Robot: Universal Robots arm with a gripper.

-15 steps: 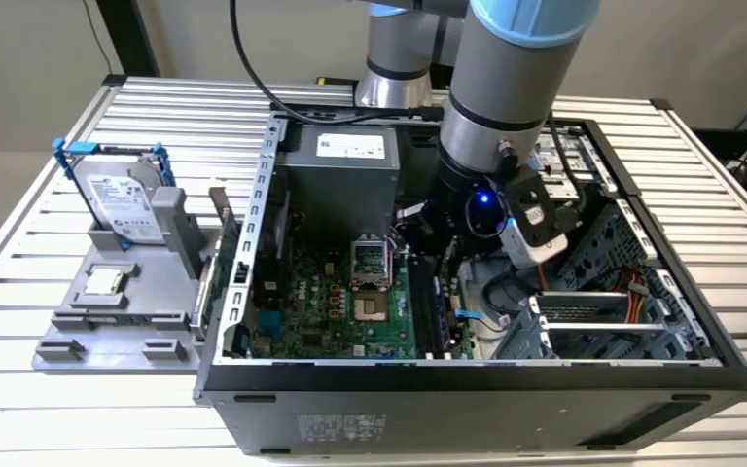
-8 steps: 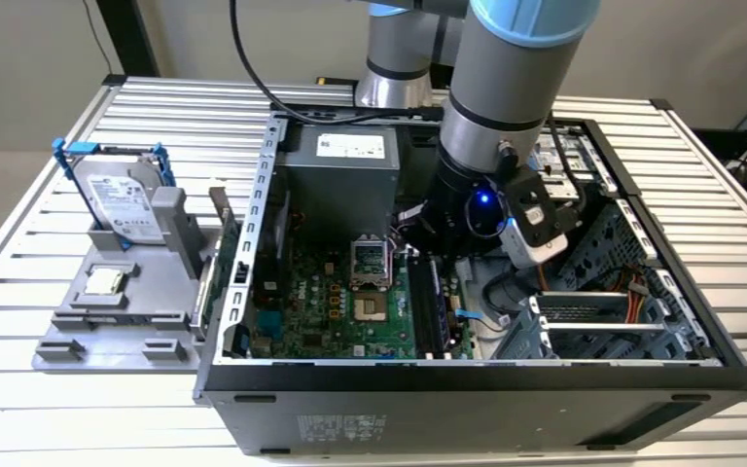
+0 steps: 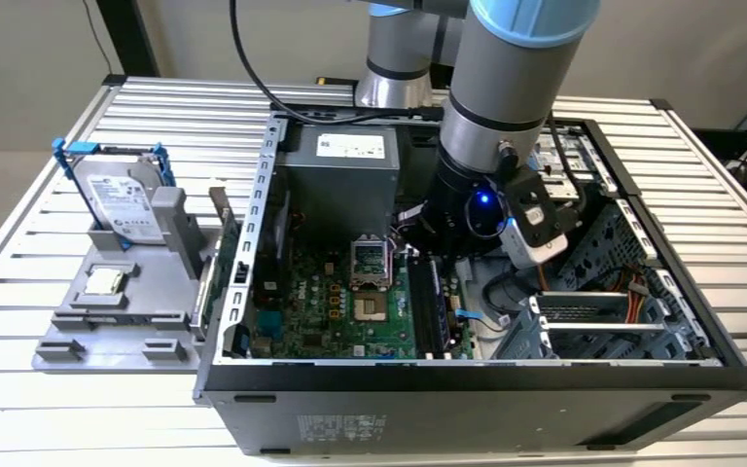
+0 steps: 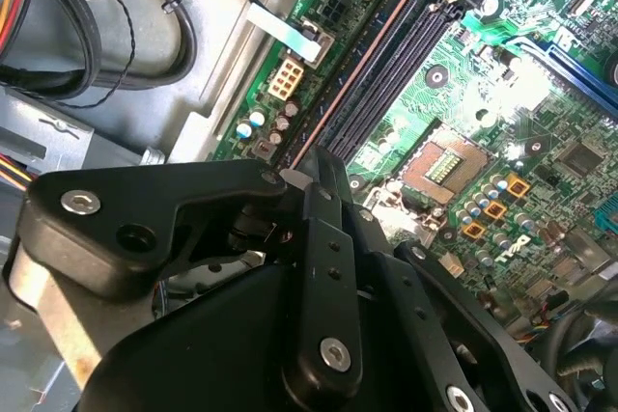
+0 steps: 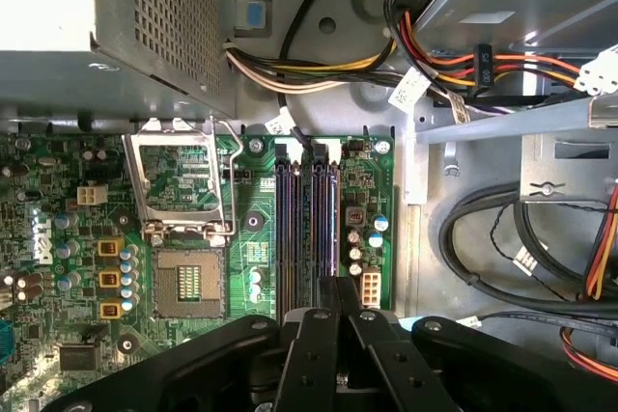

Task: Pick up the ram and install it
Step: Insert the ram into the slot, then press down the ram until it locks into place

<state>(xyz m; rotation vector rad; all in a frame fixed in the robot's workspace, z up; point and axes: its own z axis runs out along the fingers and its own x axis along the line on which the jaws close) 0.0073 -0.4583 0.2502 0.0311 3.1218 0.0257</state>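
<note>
My gripper point(image 4: 307, 169) is low inside the open computer case point(image 3: 478, 375), over the black memory slots point(image 5: 290, 229) at the edge of the green motherboard point(image 3: 335, 311). The ram point(image 4: 358, 65) appears edge-on as a thin brownish strip. It runs from between the black fingers point(image 4: 323, 238) along the outermost slot. The fingers look shut on its near end, and the ram stands upright in line with that slot. How deep it sits in the slot is hidden. In the first wrist view the gripper point(image 5: 338, 287) hangs right above the slots' near end.
The CPU socket point(image 5: 188, 282) lies beside the slots, and the grey power supply point(image 3: 341, 175) stands behind them. Cable bundles point(image 5: 463, 74) and a metal drive cage point(image 3: 607, 311) crowd the other side. A hard drive in a blue frame point(image 3: 121, 199) stands on a grey fixture point(image 3: 114, 311) outside the case.
</note>
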